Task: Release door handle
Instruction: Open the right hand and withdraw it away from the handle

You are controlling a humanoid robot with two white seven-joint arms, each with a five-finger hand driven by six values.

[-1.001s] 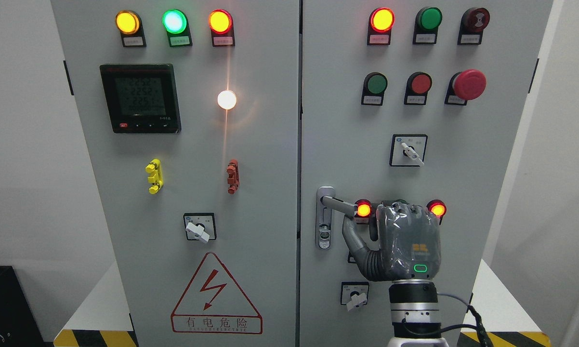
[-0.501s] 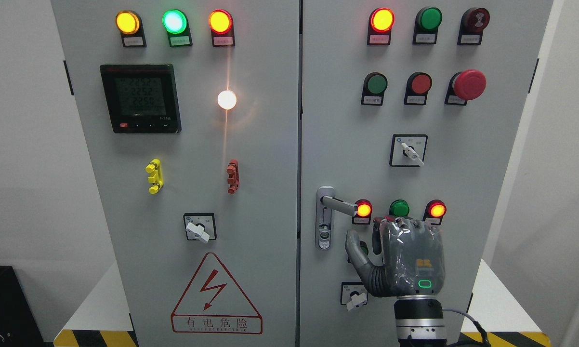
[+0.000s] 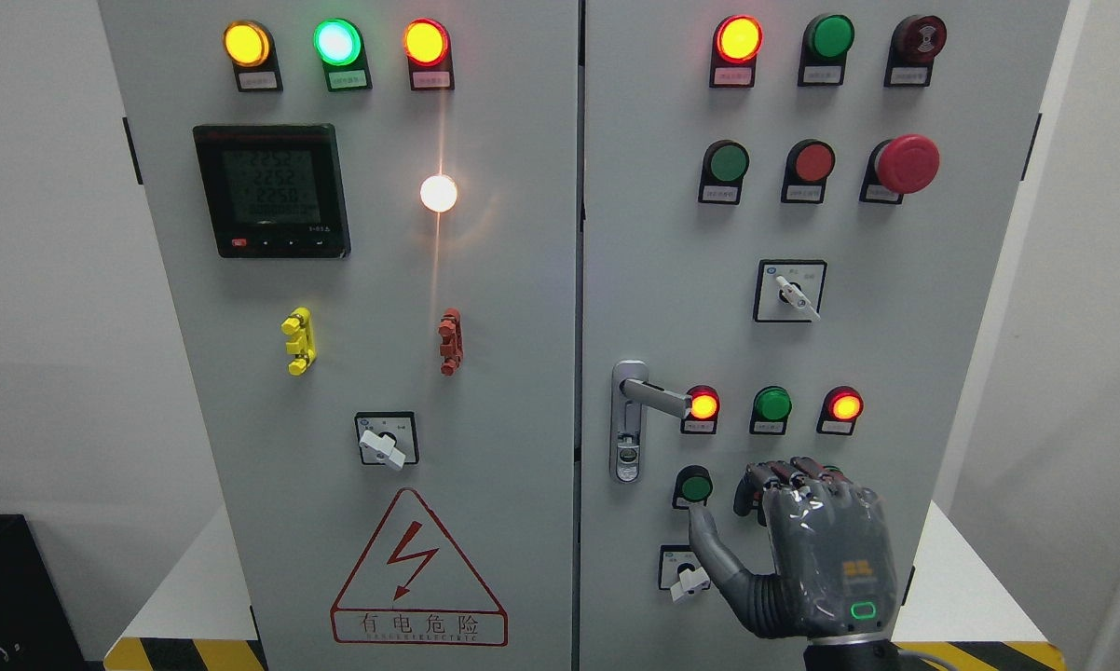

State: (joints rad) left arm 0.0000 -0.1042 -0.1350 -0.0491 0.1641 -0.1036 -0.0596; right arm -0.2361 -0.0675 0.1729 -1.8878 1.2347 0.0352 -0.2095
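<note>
While its wrist enters at the bottom edge right of the middle, the right hand [image 3: 807,554] hangs low in front of the right-hand cabinet door [image 3: 942,354], back toward the camera, fingers [image 3: 793,480] loosely bent at the knuckles and thumb [image 3: 709,540] stretched up to the left, gripping nothing. Just above the thumb tip sits a dark green push button [image 3: 695,486], and beside the thumb a small selector switch [image 3: 686,568] with a white lever. Higher up, well clear of the hand, the silver door handle [image 3: 648,396] sticks out to the right from its upright lock plate [image 3: 626,447], its end near a lit red lamp [image 3: 703,405]; a green lamp [image 3: 771,404] and another lit red lamp [image 3: 844,405] continue that row. Farther up stands a red mushroom button [image 3: 907,163]. On the left door are a digital meter [image 3: 271,190] and a red-bordered lightning warning triangle [image 3: 418,568].
</note>
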